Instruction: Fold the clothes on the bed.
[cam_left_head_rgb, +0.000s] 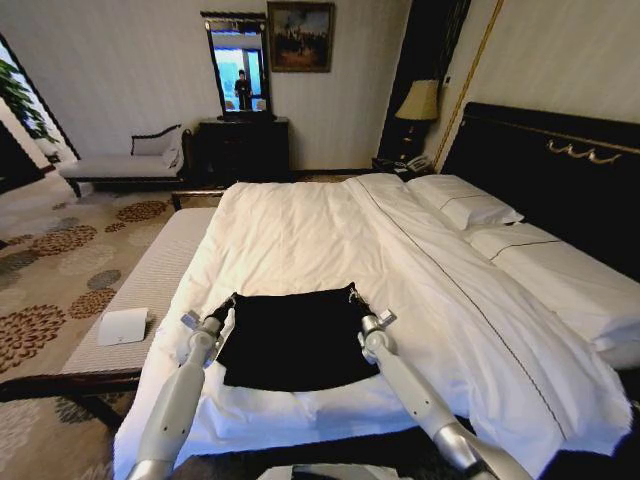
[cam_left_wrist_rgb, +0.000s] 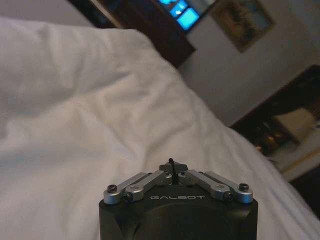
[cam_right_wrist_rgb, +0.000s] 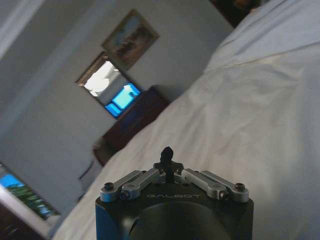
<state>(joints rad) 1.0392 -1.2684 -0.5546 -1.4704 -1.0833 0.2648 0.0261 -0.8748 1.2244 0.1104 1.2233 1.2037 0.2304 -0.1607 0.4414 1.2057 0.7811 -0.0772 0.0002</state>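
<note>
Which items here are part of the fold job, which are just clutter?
Job: black T-shirt, pinched at its far corners by left gripper and right gripper; bed.
Clutter: pillows, bench, white card, lamp, mirror.

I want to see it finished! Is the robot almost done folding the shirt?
Not yet. The shirt lies on the bed as a dark rectangle, so it may be partly folded. The left gripper and right gripper each pinch a far corner of it. More folding is probably left.
</note>
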